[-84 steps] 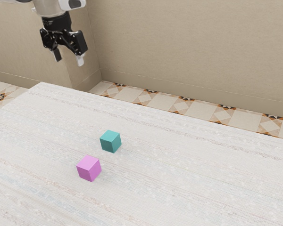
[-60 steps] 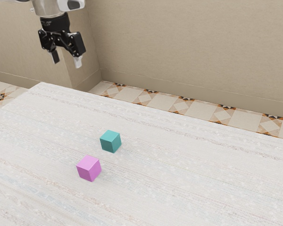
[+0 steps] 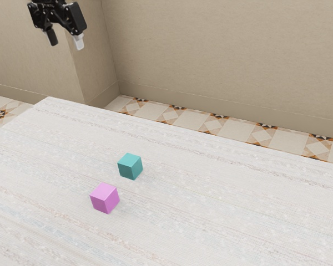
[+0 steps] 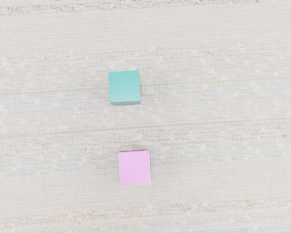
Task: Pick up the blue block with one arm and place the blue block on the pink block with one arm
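Plainly, the pincer [image 3: 65,37] hung high above the desk [image 3: 238,210], up near the exterior view's upper left corner. Its two fingers stood wide apart with open air between them. It gripped nothing and touched neither block nor any surface.

The blue block [image 3: 130,165], more of a teal to the eye, sat flat on the desk far below the pincer and off toward the exterior view's right. The pink block [image 3: 105,198] lay near it, a little closer to the front and toward the exterior view's left, and a strip of bare desk kept the two apart. From the wrist camera, looking straight down, the blue block [image 4: 124,87] and the pink block [image 4: 135,167] appeared as two small squares turned much the same way, with pale desk [image 4: 233,145] on every side of them.

Both blocks stood well in from the desk's far edge, which ran slantwise across the room. Beyond that edge were the patterned floor [image 3: 233,128] and the beige wall [image 3: 222,50]. The widest stretch of bare desk lay toward the exterior view's right.
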You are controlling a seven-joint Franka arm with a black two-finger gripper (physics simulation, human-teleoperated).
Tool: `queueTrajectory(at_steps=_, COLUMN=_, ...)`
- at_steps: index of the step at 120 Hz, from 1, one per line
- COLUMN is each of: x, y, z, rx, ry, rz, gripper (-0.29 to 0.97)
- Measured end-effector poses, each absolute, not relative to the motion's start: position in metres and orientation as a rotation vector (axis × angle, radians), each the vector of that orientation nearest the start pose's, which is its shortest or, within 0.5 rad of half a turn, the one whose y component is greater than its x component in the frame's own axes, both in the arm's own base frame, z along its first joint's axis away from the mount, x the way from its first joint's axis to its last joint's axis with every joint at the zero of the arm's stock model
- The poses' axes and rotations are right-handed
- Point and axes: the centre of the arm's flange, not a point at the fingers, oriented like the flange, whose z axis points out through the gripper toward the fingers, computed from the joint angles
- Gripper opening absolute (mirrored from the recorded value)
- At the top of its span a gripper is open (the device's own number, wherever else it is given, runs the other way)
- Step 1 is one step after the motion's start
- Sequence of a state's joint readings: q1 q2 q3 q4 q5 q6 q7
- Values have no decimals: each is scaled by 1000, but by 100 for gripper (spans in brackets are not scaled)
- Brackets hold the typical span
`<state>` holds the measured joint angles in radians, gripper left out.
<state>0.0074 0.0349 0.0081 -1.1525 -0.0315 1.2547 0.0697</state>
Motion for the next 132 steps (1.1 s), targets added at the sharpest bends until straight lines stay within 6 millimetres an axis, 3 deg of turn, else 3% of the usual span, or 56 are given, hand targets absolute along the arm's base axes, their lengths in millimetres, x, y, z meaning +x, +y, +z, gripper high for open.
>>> queueTrajectory(at_steps=13, x=530, y=0, z=747, rx=-3148, ry=119, rz=-72, gripper=68)
queueTrajectory(at_steps=19, x=533, y=-2, z=728, rx=-3124, ry=126, rz=-32, gripper=68)
queueTrajectory(at_steps=32, x=525, y=-11, z=635, rx=-3083, ry=166, rz=124, gripper=68)
queueTrajectory(at_steps=42, x=522, y=-27, z=575, rx=-3069, ry=225, rz=177, gripper=68)
queueTrajectory(at_steps=57, x=514, y=-49, z=513, rx=-3058, ry=269, rz=185, gripper=68)
queueTrajectory(at_steps=67, x=509, y=-43, z=474, rx=-3071, ry=235, rz=188, gripper=68)
queueTrajectory(at_steps=91, x=508, y=-38, z=433, rx=-3101, ry=180, rz=125, gripper=68)
queueTrajectory(at_steps=104, x=512, y=-34, z=420, rx=-3116, ry=149, rz=92, gripper=68)
queueTrajectory(at_steps=123, x=518, y=-34, z=412, rx=-3123, ry=134, rz=56, gripper=68)
queueTrajectory(at_steps=132, x=541, y=-28, z=417, rx=-3127, ry=121, rz=12, gripper=68)
